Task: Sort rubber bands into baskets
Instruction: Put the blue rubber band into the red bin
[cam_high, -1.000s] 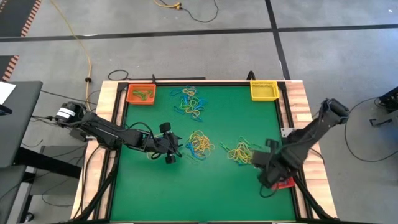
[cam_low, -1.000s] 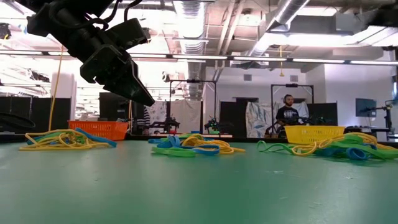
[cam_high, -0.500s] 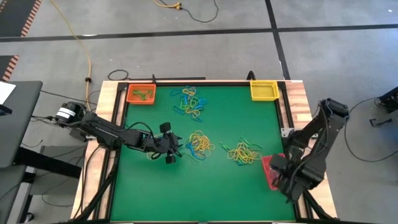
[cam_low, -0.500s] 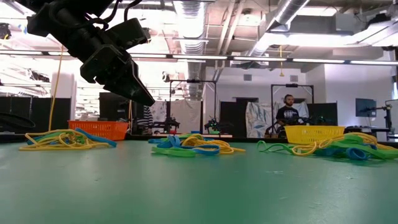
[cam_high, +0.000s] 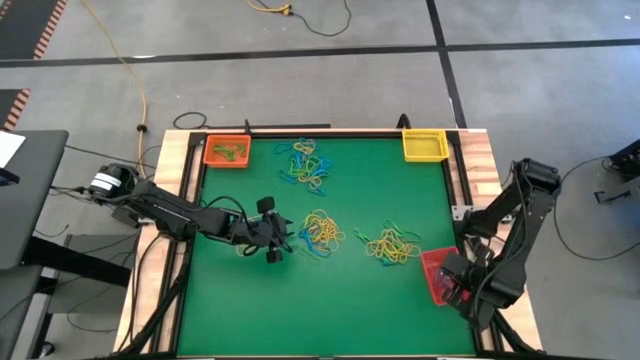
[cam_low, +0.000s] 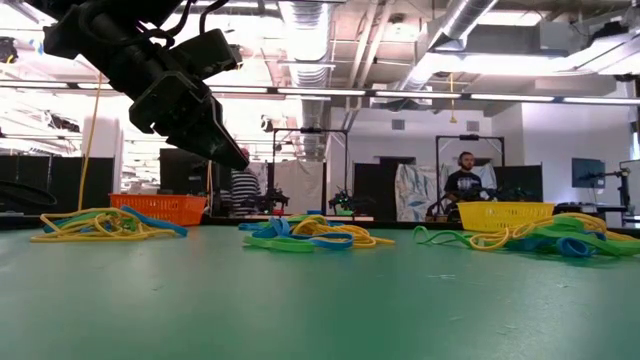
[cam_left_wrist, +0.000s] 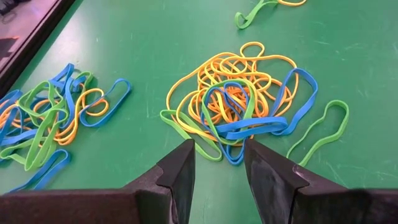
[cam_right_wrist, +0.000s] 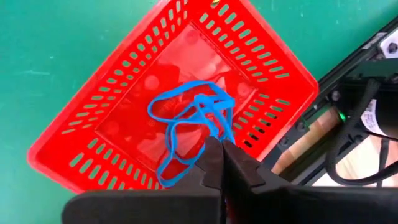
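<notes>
High view: the right gripper (cam_high: 462, 290) hangs over the red basket (cam_high: 436, 272) at the mat's 4 o'clock edge, fingers pressed together, holding blue rubber bands. The basket is perforated plastic, rectangular — thin blue rubber bands (cam_right_wrist: 189, 124) hang looped over its floor. The left gripper (cam_high: 281, 240) sits at 9 o'clock of the central tangle (cam_high: 322, 232) of yellow, blue and green loops, fingers parted, gripping nothing. The orange basket (cam_high: 227, 152) stands at 11 o'clock, the yellow basket (cam_high: 424, 145) at 1 o'clock.

three baskets (cam_high: 423, 146), three rubber band piles (cam_high: 322, 231), two arms (cam_high: 180, 213)
</notes>
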